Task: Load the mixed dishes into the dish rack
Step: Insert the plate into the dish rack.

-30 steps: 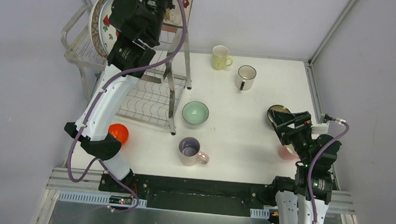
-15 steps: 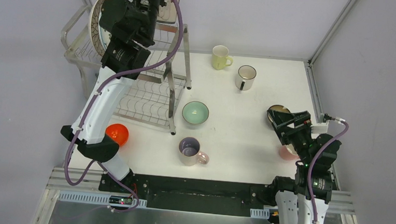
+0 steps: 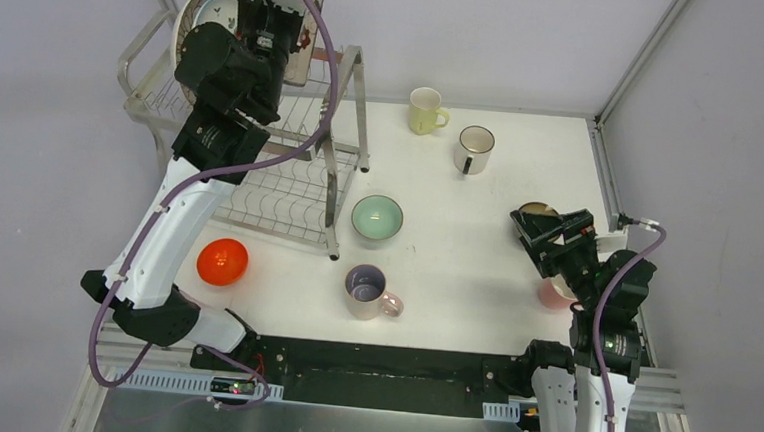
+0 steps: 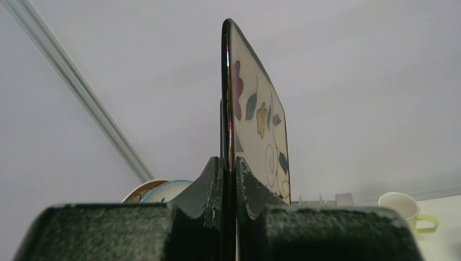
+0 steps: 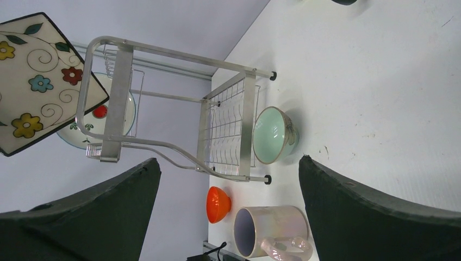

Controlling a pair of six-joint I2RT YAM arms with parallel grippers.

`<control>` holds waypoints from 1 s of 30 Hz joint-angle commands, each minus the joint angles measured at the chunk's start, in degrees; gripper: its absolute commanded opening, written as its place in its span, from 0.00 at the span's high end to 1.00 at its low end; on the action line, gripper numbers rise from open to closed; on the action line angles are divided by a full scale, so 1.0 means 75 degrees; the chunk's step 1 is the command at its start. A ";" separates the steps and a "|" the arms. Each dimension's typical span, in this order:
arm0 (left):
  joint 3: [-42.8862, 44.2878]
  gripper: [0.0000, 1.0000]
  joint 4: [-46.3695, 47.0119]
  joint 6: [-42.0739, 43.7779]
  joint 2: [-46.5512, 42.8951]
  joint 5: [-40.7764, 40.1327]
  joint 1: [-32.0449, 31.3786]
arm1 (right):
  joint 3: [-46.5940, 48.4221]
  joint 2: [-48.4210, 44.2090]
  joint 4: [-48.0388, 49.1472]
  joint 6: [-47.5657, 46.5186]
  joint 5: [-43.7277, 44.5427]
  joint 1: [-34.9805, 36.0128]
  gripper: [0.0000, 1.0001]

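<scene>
Flowered square plate (image 4: 255,125), edge clamped in left gripper (image 4: 229,163), seemingly clear above dish rack (image 5: 247,125).

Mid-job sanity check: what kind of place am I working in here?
Looks like a lab test cell, not a kitchen: a white table boxed in by plain grey walls and aluminium frame posts, with a dish rack set up on it.
</scene>
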 commanded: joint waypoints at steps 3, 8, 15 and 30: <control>-0.0026 1.00 0.1885 0.0890 -0.0813 -0.0046 0.0033 | 0.0168 0.0074 0.0469 -0.0169 -0.0293 0.0039 0.00; -0.0287 1.00 0.1743 0.1370 -0.0860 -0.0244 0.0201 | 0.0146 0.0127 0.0557 -0.0157 -0.0404 0.0037 0.00; -0.0606 1.00 0.1578 0.1503 -0.1146 -0.0340 0.0635 | 0.0164 0.0126 0.0555 -0.0196 -0.0556 0.0046 0.00; -0.0159 1.00 -0.0687 0.0308 -0.1099 0.0692 0.1130 | 0.0025 0.0052 0.0639 -0.0122 -0.0622 0.0047 0.00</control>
